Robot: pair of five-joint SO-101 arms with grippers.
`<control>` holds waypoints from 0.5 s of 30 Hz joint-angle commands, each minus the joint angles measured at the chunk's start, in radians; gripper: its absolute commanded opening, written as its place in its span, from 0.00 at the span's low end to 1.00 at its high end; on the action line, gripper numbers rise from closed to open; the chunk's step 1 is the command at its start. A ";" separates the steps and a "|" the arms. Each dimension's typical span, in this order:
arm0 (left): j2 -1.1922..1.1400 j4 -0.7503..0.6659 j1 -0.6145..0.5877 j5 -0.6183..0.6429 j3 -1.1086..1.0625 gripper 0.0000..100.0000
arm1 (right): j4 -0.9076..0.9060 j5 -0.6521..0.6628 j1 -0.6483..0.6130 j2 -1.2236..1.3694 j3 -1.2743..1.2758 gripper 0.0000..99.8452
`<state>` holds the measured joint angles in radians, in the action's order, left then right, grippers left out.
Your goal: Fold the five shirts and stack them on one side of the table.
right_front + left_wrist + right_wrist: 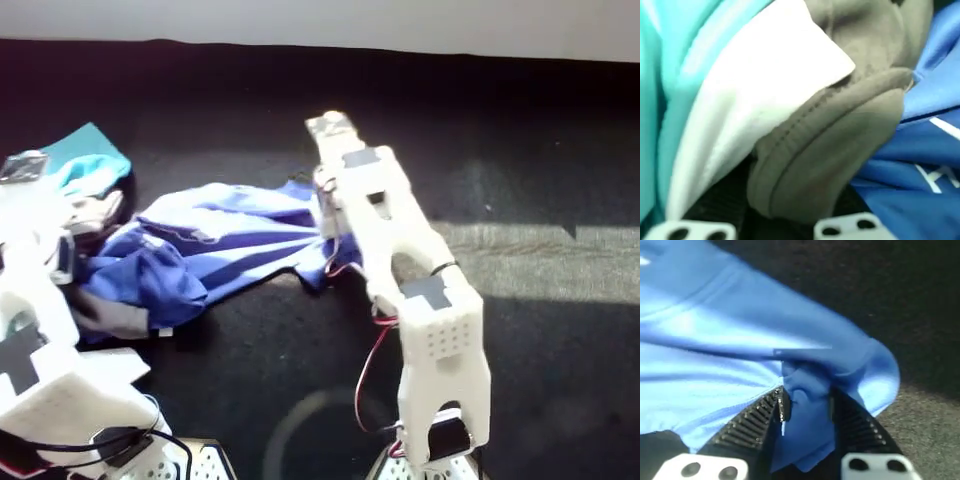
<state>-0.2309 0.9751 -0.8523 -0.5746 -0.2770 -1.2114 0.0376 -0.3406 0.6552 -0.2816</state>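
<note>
**A:** From the high view, where is the task's thing?

**B:** The blue shirt [225, 245] lies crumpled on the dark bench [520, 150], left of centre. The right arm [400, 240] reaches in from the near side to its right edge. Further left, a teal shirt [90, 160] tops a heap beside the left arm [40, 330].

**A:** And the left wrist view?

**B:** It looks closely at that heap: a white shirt [765, 85] lies against the teal one, a grey shirt [840, 130] is bunched next to it, and blue cloth touches the grey. I cannot tell whether the left gripper [775, 225] is clenched or released.

**A:** The right wrist view?

**B:** The right gripper [805, 407] is closing on a small fold at the blue shirt's edge, with cloth between both fingers [776, 407].

**A:** How will it handle?

**B:** I'd judge it light, limp and rather slick. It will sag and drag rather than hold a shape, and a thin pinch could slip. Holding it at a hem corner or shoulder seam should let it spread flat.
</note>
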 commanded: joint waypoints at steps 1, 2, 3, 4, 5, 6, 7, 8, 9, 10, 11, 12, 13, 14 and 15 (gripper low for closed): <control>0.016 -0.043 -0.173 -0.043 0.085 0.01 | 0.008 0.000 0.153 0.012 -0.065 0.00; 0.016 -0.043 -0.186 -0.043 0.111 0.01 | 0.005 0.000 0.193 0.012 -0.097 0.01; 0.016 -0.043 -0.197 -0.041 0.137 0.01 | -0.007 0.000 0.228 0.012 -0.137 0.01; 0.016 -0.043 -0.202 -0.041 0.159 0.01 | -0.021 0.000 0.259 0.013 -0.182 0.01; 0.016 -0.043 -0.203 -0.041 0.180 0.01 | -0.038 0.000 0.285 0.013 -0.226 0.01; 0.016 -0.043 -0.203 -0.041 0.199 0.01 | -0.058 0.008 0.308 0.013 -0.272 0.01; 0.016 -0.043 -0.203 -0.041 0.217 0.03 | -0.079 0.031 0.325 0.013 -0.317 0.01; 0.016 -0.043 -0.200 -0.041 0.234 0.05 | -0.104 0.058 0.338 0.013 -0.363 0.01; 0.016 -0.043 -0.199 -0.041 0.249 0.09 | -0.125 0.078 0.352 0.013 -0.412 0.01; 0.016 -0.043 -0.197 -0.040 0.265 0.12 | -0.148 0.086 0.367 0.013 -0.464 0.01; 0.016 -0.043 -0.197 -0.037 0.282 0.15 | -0.168 0.087 0.387 0.013 -0.521 0.01; 0.016 -0.043 -0.197 -0.037 0.300 0.18 | -0.186 0.087 0.409 0.013 -0.581 0.01; 0.016 -0.043 -0.197 -0.037 0.318 0.19 | -0.203 0.087 0.430 0.013 -0.642 0.01; 0.016 -0.043 -0.197 -0.037 0.335 0.20 | -0.219 0.087 0.455 0.013 -0.704 0.01; 0.016 -0.043 -0.197 -0.035 0.355 0.20 | -0.234 0.087 0.479 0.013 -0.762 0.01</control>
<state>-0.2386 0.9597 -1.0180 -0.6038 -0.0192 -1.4078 0.1158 0.0644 0.6813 -0.8493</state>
